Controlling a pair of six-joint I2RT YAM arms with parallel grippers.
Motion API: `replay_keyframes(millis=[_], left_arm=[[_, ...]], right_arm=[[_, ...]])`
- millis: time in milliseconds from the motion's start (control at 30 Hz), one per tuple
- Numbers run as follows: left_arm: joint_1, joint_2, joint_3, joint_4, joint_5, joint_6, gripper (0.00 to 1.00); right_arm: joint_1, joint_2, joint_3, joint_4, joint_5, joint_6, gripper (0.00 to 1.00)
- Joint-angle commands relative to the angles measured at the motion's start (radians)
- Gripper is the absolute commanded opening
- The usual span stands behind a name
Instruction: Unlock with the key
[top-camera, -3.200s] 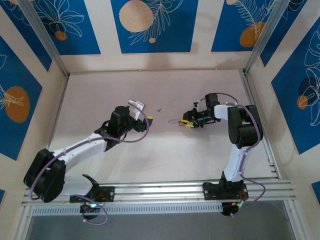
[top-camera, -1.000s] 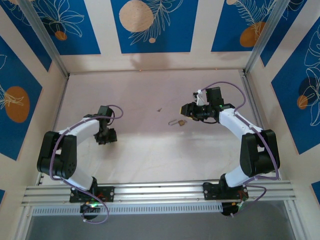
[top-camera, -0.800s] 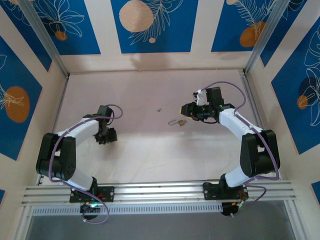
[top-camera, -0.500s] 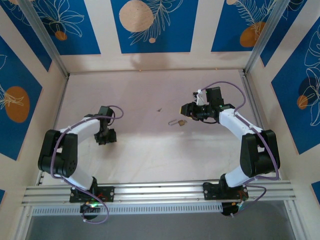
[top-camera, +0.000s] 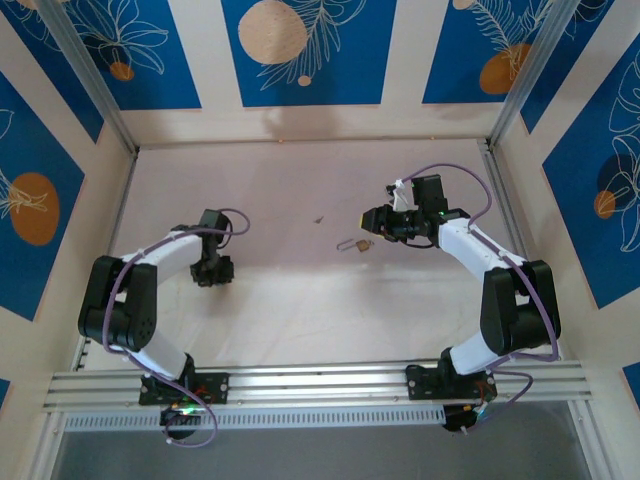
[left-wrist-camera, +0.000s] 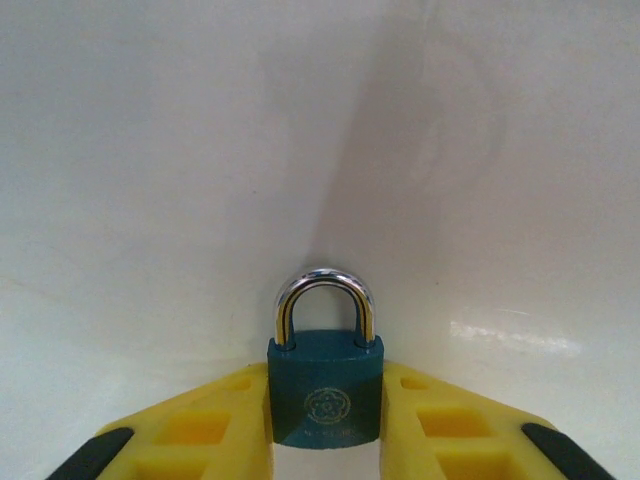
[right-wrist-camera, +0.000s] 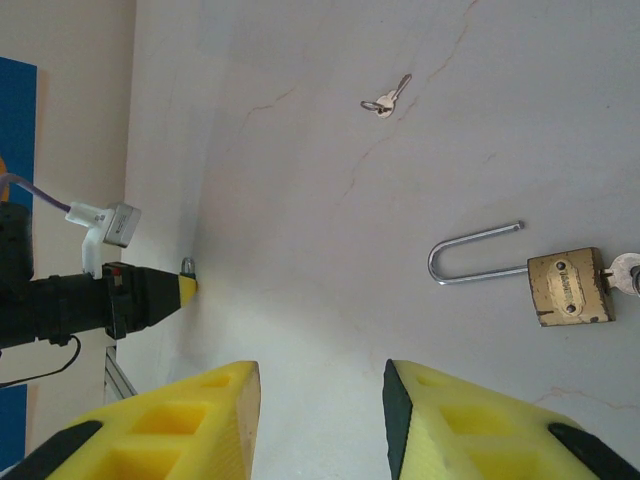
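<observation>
Left arm (top-camera: 165, 250) folded back, wrist low at left of surface (top-camera: 300, 300); left jaws clamped on blue padlock (left-wrist-camera: 325, 400). Right arm (top-camera: 470, 240) reaching inward; right jaws parted, empty, near brass padlock (right-wrist-camera: 570, 287), shackle open. Tiny key (right-wrist-camera: 387, 98) flat on surface between arms, apart from both

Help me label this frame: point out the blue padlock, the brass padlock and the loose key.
blue padlock (left-wrist-camera: 326, 400), left wrist view, centre of its body.
brass padlock (right-wrist-camera: 570, 286), right wrist view, its brass body.
loose key (right-wrist-camera: 390, 98), right wrist view, its middle.
</observation>
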Motion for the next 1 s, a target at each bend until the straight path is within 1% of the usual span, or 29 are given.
replay_keyframes(millis=[0,167,233,367,467,533,667,767,967], left_arm=[[-0.054,-0.022,0.051,-0.042,-0.017,-0.006,0.27],[-0.190,0.000,0.119,-0.019,0.015,-0.098,0.26],[-0.257,0.035,0.160,-0.011,0.016,-0.135,0.26],[-0.362,0.098,0.218,0.026,0.033,-0.203,0.24],[-0.449,0.129,0.266,0.022,-0.018,-0.231,0.23],[-0.476,0.156,0.273,0.039,-0.017,-0.257,0.22],[-0.499,0.209,0.274,0.069,0.031,-0.282,0.21],[-0.519,0.228,0.272,0.067,0.021,-0.303,0.22],[-0.520,0.255,0.278,0.080,0.033,-0.313,0.25]], right_arm=[[0.002,-0.021,-0.013,0.004,-0.032,0.004,0.39],[0.002,-0.021,-0.013,0.004,-0.028,0.002,0.39],[0.001,-0.021,-0.014,0.003,-0.026,0.003,0.39],[0.000,-0.019,-0.015,0.001,-0.017,0.005,0.39],[0.001,-0.036,-0.035,0.012,0.025,-0.001,0.39],[-0.005,-0.046,-0.053,0.021,0.052,0.001,0.39],[-0.018,-0.047,-0.055,0.021,0.045,0.007,0.39],[-0.018,-0.048,-0.053,0.020,0.045,0.005,0.39],[-0.015,-0.039,-0.047,0.019,0.038,0.005,0.39]])
